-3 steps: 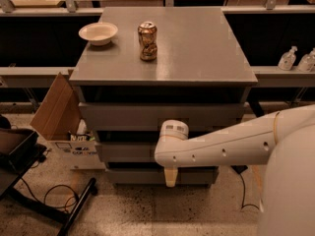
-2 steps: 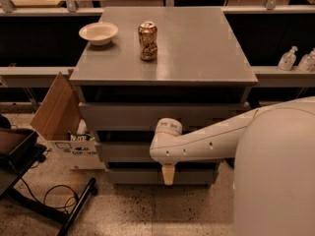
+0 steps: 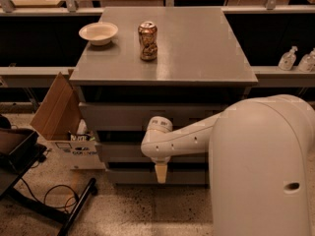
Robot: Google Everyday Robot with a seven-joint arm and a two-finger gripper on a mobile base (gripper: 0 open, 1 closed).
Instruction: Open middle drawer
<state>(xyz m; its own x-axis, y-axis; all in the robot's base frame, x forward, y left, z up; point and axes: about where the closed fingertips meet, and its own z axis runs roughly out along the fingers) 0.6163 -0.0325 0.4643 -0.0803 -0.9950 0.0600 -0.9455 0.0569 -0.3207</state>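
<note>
— Where is the gripper (image 3: pixel 161 173) hanging?
— Just below the middle drawer (image 3: pixel 120 152), second of three stacked fronts (its grip is hidden; I cannot tell). You are lining up, I judge; next you are raising it to that front's lip, then pulling outward.

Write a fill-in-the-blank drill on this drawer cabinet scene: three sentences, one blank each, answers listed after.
1. On the cabinet top, a dented can stands to the right of a white ____.
2. The gripper hangs in front of the drawer fronts, pointing straight ____ toward the floor.
3. The middle drawer is the second of ____ grey drawers stacked under the top.

Missing words: bowl; down; three.
</note>
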